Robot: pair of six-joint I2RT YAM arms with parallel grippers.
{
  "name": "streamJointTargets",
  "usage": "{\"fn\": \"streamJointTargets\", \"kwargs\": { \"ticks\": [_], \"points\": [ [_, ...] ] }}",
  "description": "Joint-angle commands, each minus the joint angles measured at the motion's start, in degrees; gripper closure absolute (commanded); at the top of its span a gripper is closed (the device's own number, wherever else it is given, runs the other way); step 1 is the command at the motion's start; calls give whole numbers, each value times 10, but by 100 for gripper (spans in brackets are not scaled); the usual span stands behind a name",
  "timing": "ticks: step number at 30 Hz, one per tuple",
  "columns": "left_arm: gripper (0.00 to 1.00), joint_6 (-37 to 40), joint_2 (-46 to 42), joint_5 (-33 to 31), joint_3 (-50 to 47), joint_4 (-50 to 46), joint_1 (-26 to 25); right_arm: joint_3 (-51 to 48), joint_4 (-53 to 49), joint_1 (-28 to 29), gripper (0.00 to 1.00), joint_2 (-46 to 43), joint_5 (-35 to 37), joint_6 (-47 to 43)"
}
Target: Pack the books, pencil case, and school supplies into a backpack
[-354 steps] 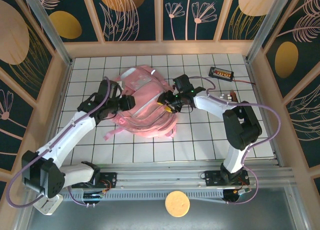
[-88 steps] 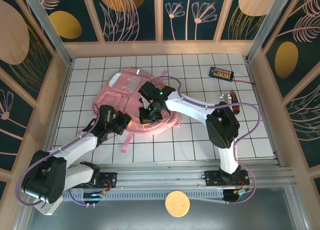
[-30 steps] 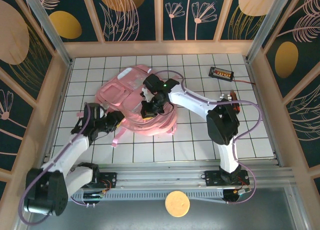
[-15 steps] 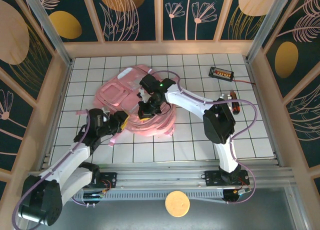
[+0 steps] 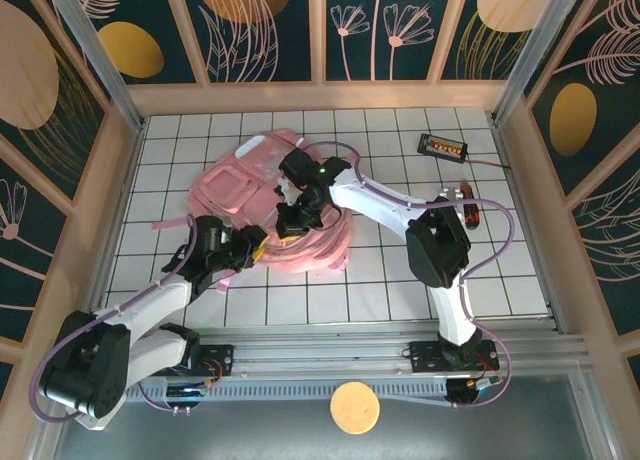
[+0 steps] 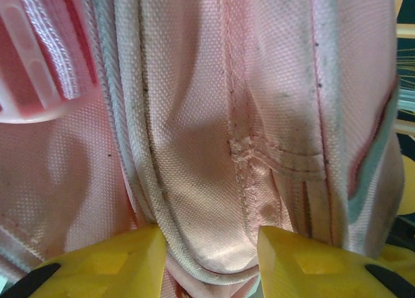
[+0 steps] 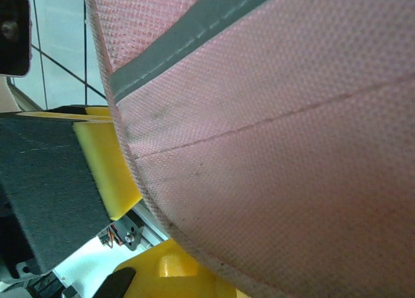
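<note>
Pink backpack [image 5: 240,185], seemingly soft and floppy, best held by seams: left gripper [image 5: 257,249] is part open around a piped fold, right gripper [image 5: 291,221] is clamped on its edge.

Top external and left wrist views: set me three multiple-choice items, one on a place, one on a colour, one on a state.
1. Where is the black gadget with orange digits? A) far right of the table B) near left corner C) dead centre
2. Backpack colour? A) green B) pink C) black
3. Between the fingers of the left gripper? A) nothing B) a book C) a backpack fold

A: it lies near the far right corner. B: pink fabric throughout. C: fabric fills the gap.
</note>
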Motion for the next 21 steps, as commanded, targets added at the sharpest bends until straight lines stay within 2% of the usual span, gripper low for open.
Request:
{"fn": "streamJointTargets", "kwargs": {
  "ticks": [1,9,15,17,21],
  "points": [
    [58,-11,15,5,20,29,-12,18,-1,11,100,-6,-20,1],
    [52,-23,23,14,13,24,-19,27,-7,9,100,1,-18,-5],
    [46,-27,-8,16,-11,-4,-21,26,-9,2,100,3,-18,-10],
    [47,-32,-12,11,-20,-1,-21,26,-8,0,100,4,-22,-10],
    [57,-38,19,-4,-19,41,-21,28,-12,1,100,6,-29,-13]
  ]
}}
